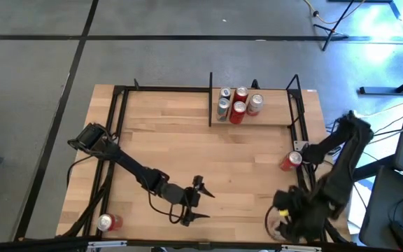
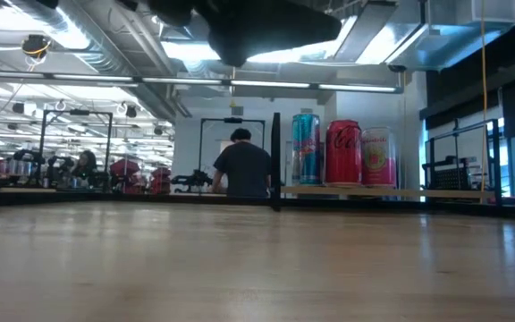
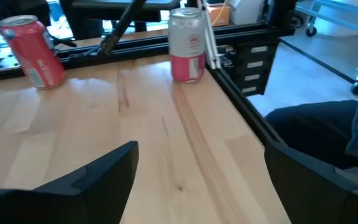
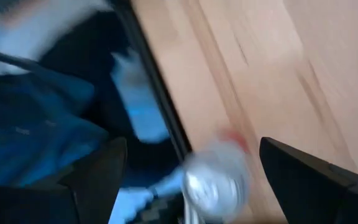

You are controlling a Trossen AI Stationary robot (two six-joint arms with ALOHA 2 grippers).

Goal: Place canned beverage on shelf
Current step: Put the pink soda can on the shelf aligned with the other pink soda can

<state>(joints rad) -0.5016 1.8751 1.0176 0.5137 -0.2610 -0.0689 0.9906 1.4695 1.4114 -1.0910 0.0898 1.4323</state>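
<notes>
Shelf [image 1: 271, 119]: we see the light plank bay at the table's far edge, right of centre, bounded by thin black uprights; its left half is occupied, its right half is bare.
Cans already shelved [image 1: 238, 103]: we count five in the high view, clustered against the bay's left upright, all standing; the low view shows three of them side by side (a teal one, a red one, a pink one).
Can at the right edge [image 1: 290, 161]: a red can with a silver top, near the table's right border and well short of the shelf; it is also in the left wrist view as the red can at the upper left.
Can at the near left corner [image 1: 108, 222]: a red can standing by the frame, well apart from the shelf and from both grippers.
Right gripper [image 4: 185, 165]: fingers spread wide with nothing between them; a silver can top shows just beyond them by the table's edge, though we cannot tell how close.
Left gripper [image 1: 196, 201]: parked over the near middle of the tabletop, fingers parted and empty.
Done: we judge the task well under way, with five cans on the shelf.
Left: at least two cans are off the shelf; we judge the pink-and-silver can under the right gripper the likelier next pick, and it is not yet grasped.
</notes>
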